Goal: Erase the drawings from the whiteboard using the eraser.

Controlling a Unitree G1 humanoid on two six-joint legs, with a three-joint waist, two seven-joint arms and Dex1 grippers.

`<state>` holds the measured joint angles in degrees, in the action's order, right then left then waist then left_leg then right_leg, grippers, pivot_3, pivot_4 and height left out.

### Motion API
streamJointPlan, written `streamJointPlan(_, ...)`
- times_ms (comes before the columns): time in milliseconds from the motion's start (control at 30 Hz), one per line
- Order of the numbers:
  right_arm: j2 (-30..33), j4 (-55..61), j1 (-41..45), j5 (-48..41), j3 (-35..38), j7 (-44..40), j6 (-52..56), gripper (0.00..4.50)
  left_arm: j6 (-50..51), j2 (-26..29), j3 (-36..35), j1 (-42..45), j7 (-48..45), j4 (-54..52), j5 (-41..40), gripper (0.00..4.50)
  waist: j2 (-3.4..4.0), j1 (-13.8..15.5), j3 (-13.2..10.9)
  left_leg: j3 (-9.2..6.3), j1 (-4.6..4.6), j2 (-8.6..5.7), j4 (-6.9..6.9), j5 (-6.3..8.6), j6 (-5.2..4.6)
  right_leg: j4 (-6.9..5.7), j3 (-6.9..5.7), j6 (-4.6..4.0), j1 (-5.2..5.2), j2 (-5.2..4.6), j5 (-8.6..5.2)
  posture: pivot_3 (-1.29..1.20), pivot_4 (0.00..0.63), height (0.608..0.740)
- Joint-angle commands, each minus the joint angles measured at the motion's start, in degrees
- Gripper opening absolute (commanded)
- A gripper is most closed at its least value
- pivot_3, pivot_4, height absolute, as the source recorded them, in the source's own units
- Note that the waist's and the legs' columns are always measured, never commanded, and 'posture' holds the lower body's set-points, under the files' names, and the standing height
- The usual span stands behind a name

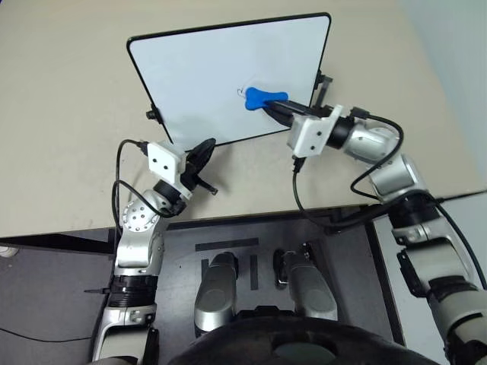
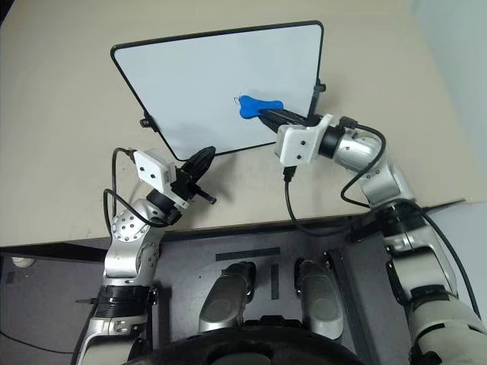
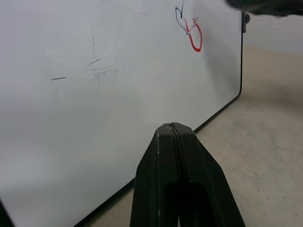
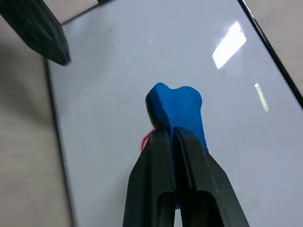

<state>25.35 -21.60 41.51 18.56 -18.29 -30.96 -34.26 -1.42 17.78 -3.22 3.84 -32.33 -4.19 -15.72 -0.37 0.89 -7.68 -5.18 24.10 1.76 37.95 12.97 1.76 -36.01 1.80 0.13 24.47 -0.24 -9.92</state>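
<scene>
The whiteboard point(image 1: 221, 76) stands propped up at a slant on a beige table point(image 1: 61, 114), and it is turned a little, so that its edges are not parallel with the table's near edge. Its thin black frame has rounded corners, and a small black knob point(image 1: 151, 115) sits on its left edge.

The right gripper point(image 1: 278, 106) reaches over the board from the board's right edge, and its 2 black fingers point(image 4: 163, 161) are clenched on the eraser point(image 1: 264, 98). The eraser is bright blue and bone-shaped. The fingers pinch it at its narrow part, and one wide end stands out past the fingertips. It is held over the right half of the board, closer to the right edge than to the left one. I cannot tell if it touches the white surface.

The drawings point(image 3: 189, 29) are a small scribble of red and dark looping lines in the right half of the board. In the head views they show just beside the free end of the eraser. In the right wrist view a bit of red line shows at the side of the eraser.

The left gripper point(image 1: 204, 150) is at the near edge of the board, near its near left corner. Its 2 fingers point(image 3: 161, 175) are pressed together with nothing between them.
</scene>
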Motion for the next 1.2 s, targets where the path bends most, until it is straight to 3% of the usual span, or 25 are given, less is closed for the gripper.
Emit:
streamJointPlan(33, -0.51, -9.08, 5.69, 5.34, -0.23, 7.98, -7.51, 0.02, -1.42, -0.3, 0.12, 0.34, 0.31, -1.16, 0.4, 0.0, 0.0, 0.02, 0.0, 0.0, 0.03, 0.0, -0.01, 0.0, 0.0, 0.0, 0.0, -0.01, 0.04, 0.0, 0.01, 0.0, 0.15, 0.74)
streamJointPlan(200, -1.71, -19.71, 9.53, 9.78, -2.08, 14.18, -12.43, 0.02, -1.61, -0.26, -0.22, -0.43, 0.73, -1.77, 0.41, 0.0, 0.0, 0.05, 0.0, -0.02, 0.05, 0.01, -0.06, 0.06, 0.07, -0.03, -0.04, -0.07, 0.12, -0.01, 0.01, 0.0, 0.15, 0.74)
streamJointPlan(500, -5.06, -30.69, 10.39, 12.57, -5.51, 16.72, -16.72, 0.02, -1.68, -0.05, -0.38, -1.38, 0.99, -2.68, 0.4, 0.0, 0.0, -0.17, 0.0, -0.05, 0.04, 0.01, -0.07, 0.1, 0.12, -0.08, -0.03, -0.23, 0.19, -0.01, 0.2, 0.0, 0.15, 0.74)
streamJointPlan(1033, -2.53, -28.15, 14.06, 19.29, -3.03, 34.96, -16.54, 0.02, -1.28, 0.25, 0.3, -0.12, 0.76, -2.0, 0.27, 0.0, 0.03, -0.29, -0.02, -0.07, 0.21, 0.02, -0.1, 0.18, 0.27, -0.09, -0.03, -0.3, 0.4, -0.01, 0.35, 0.0, 0.15, 0.74)
streamJointPlan(1200, -2.27, -28.53, 14.34, 19.13, -3.95, 35.71, -16.6, 0.02, -1.3, 0.2, 0.37, 0.0, 0.68, -1.92, 0.23, 0.0, 0.02, -0.29, -0.01, -0.07, 0.2, 0.02, -0.13, 0.21, 0.32, -0.08, -0.03, -0.32, 0.41, -0.01, 0.38, 0.0, 0.15, 0.74)
